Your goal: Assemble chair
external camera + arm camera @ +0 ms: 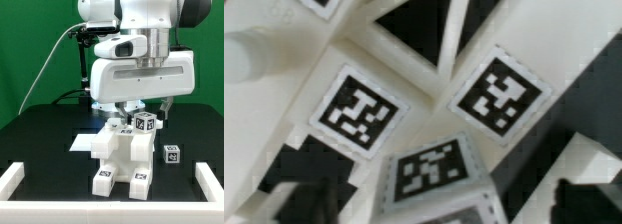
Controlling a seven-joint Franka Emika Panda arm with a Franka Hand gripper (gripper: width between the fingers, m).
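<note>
The chair [122, 160] stands partly built at the table's middle: chunky white blocks with black-and-white tags, two legs toward the front. Its top tagged block [144, 123] sits right under my gripper [141, 112]. In the wrist view the same white tagged pieces [438, 165] fill the picture. My gripper [446, 195] straddles them, with one dark finger [304, 190] on each side. The jaws stand wide apart, and a gap shows beside the block. A small loose tagged piece [172, 153] lies on the black table at the exterior view's right of the chair.
The marker board [88, 143] lies flat at the exterior view's left of the chair. The low white border rail [14, 178] runs along the table's front corners, and it also shows on the other side [207, 180]. A green backdrop stands behind.
</note>
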